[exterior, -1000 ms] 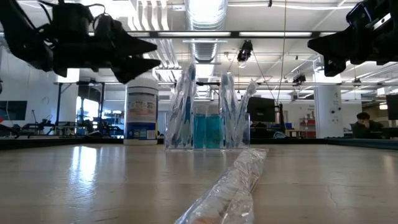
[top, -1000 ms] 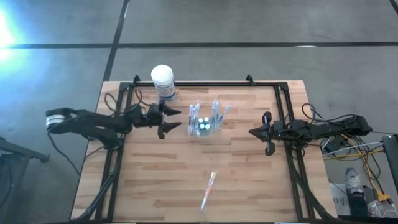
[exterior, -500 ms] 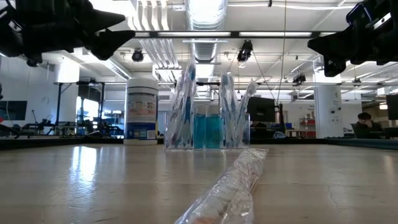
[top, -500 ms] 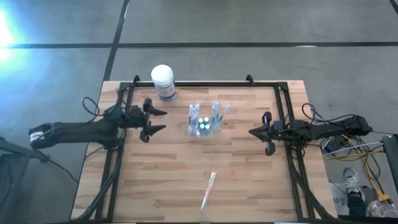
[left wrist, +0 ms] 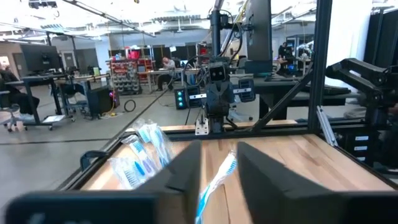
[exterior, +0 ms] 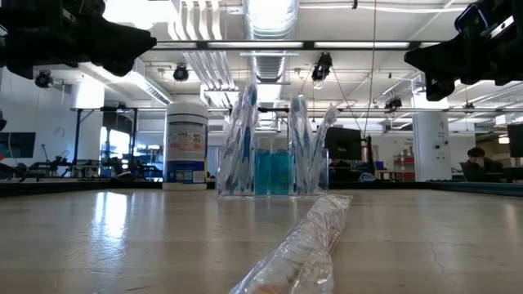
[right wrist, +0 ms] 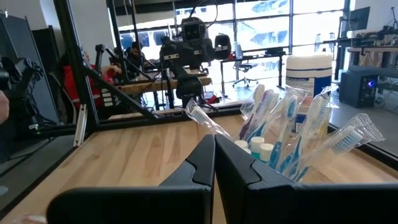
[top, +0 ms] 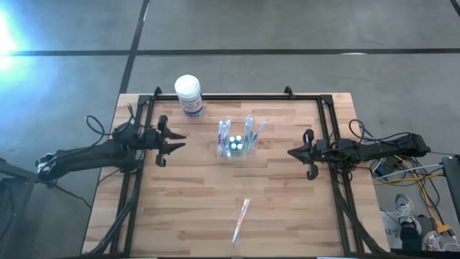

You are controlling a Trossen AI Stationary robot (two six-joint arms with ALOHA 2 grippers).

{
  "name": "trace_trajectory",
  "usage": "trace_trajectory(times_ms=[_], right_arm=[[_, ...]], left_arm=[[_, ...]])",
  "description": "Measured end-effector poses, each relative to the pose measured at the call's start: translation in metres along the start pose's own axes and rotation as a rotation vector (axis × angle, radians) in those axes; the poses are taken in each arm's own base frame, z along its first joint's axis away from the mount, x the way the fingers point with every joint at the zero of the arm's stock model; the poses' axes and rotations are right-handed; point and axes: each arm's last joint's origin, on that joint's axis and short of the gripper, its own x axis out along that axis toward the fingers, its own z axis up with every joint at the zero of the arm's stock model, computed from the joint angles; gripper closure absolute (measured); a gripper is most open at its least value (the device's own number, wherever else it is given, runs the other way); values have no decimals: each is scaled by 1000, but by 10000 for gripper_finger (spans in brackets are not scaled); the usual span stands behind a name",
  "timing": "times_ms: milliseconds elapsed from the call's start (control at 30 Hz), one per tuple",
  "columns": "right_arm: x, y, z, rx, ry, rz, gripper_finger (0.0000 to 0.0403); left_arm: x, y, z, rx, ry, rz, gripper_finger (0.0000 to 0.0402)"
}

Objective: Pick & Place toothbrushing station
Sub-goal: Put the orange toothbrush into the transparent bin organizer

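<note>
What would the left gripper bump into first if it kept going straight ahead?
Probably the toothbrush holder. The left gripper points across the table towards it, with bare wood between. It hangs above the table, so it might only brush the toothbrush tops; height is hard to judge.

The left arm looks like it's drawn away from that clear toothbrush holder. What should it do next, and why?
Probably carry on back to rest. The toothbrushing station stands upright on the table, untouched, and the left gripper holds nothing, well clear of it. The right gripper waits shut at the far side.
</note>
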Motion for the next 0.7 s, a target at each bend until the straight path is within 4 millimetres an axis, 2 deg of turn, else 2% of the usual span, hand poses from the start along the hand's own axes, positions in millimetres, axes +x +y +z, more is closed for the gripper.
trace_trajectory(times_ms=[200, 567, 700], right_arm=[[0, 0, 0, 0, 0, 0, 394], [0, 0, 0, 0, 1, 0, 394], [0, 0, 0, -1, 0, 0, 394]], left_arm=[[-2, 0, -2, -42, 30, 23, 389], [-6, 0, -13, -64, 140, 38, 397], [-9, 6, -13, -100, 141, 188, 399]])
